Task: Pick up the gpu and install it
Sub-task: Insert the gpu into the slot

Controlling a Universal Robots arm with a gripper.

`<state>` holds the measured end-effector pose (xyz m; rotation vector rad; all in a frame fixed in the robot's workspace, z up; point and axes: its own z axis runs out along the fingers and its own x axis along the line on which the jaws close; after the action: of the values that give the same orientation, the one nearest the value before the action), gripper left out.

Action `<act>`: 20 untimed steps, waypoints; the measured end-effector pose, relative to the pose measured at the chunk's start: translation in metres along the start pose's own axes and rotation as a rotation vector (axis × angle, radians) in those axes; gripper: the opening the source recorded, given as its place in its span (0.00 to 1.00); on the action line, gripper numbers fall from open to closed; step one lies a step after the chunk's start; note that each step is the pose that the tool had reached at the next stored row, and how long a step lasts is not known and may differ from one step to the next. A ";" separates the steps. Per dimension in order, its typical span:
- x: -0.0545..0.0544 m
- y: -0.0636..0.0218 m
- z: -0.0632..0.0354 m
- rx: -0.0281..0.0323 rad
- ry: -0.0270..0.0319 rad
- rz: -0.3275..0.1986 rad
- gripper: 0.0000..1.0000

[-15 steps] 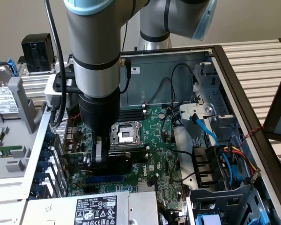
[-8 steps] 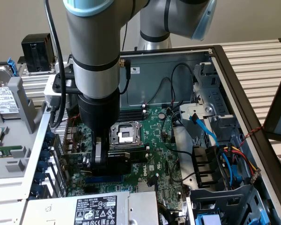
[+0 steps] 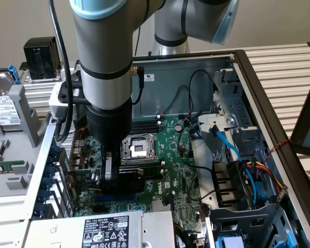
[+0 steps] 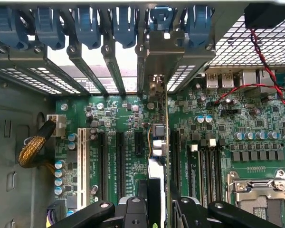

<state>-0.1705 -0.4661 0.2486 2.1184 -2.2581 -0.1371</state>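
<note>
pinching the gpu on edge, the gripper is seen clamped across the card, which is held upright over the motherboard, apparently so its lower edge is lined up with a slot.

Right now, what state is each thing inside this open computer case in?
gripper, shut on the gpu.
gpu, upright on edge, held over the motherboard slots.
computer case, side open.
CPU socket, bare, no cooler fitted.
white slot, empty.
</note>
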 end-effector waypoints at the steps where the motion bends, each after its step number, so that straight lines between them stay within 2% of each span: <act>1: 0.000 0.0000 0.0003 0.0000 0.0000 0.000 0.27; 20: 0.000 0.0001 0.0036 0.0000 -0.0002 0.000 0.27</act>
<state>-0.1710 -0.4663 0.2450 2.1185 -2.2582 -0.1373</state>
